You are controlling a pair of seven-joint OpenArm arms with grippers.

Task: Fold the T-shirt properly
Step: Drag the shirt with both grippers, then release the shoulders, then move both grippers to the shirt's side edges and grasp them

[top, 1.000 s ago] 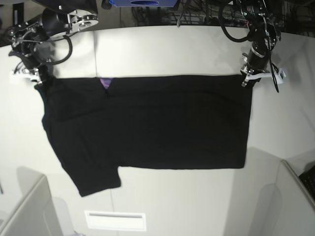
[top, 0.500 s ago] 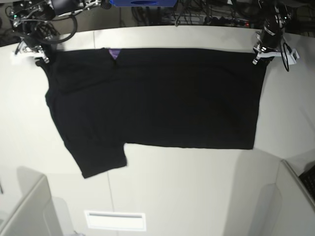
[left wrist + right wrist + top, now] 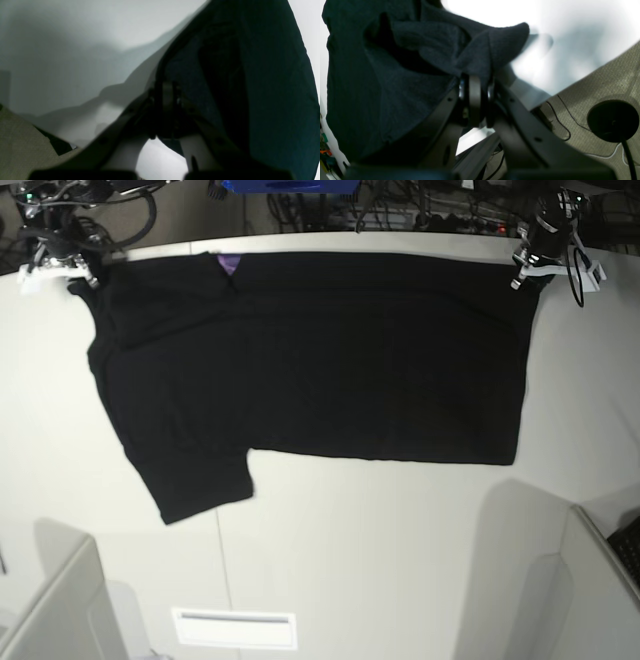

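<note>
Left tool (image 3: pixel 527 268): clamped tight on a far corner of the T-shirt (image 3: pixel 320 365), its grip seen close in the wrist view (image 3: pixel 165 100).
Right tool (image 3: pixel 68 272): pinched shut on the opposite far corner (image 3: pixel 476 82).
Why held so: both corners gripped well apart, probably to keep the far edge taut and straight for folding.
T-shirt position: spread flat on the desk (image 3: pixel 400 560), one sleeve towards the near left.
Count: two tools, one T-shirt, one purple print patch (image 3: pixel 230 264).
</note>
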